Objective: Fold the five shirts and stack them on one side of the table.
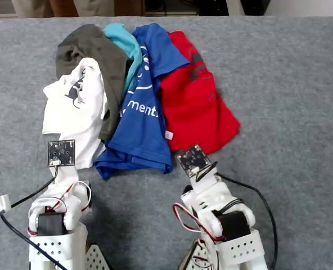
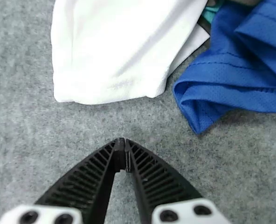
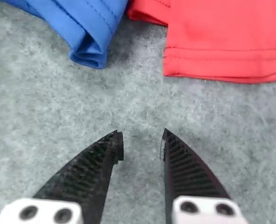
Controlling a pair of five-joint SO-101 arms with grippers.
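Nearest, the left claw [image 2: 121,142] hangs pressed together over the grey counter [image 1: 290,84], just short of the white shirt [image 1: 71,112]. The right claw [image 3: 140,137] stands spread before the blue shirt [image 1: 141,118] and red shirt [image 1: 194,95]. These three lie lengthwise near-to-far, hems toward the arms, the red one slanting right. The olive shirt [image 1: 93,48] and teal shirt [image 1: 121,36] bunch at the far left, partly underneath.

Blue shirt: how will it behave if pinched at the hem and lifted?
Likely floppy: the blue shirt lies crumpled with a rolled hem, so it should drape and unfold. Probably light; the fabric looks thin. It overlaps the red shirt, which may drag along.
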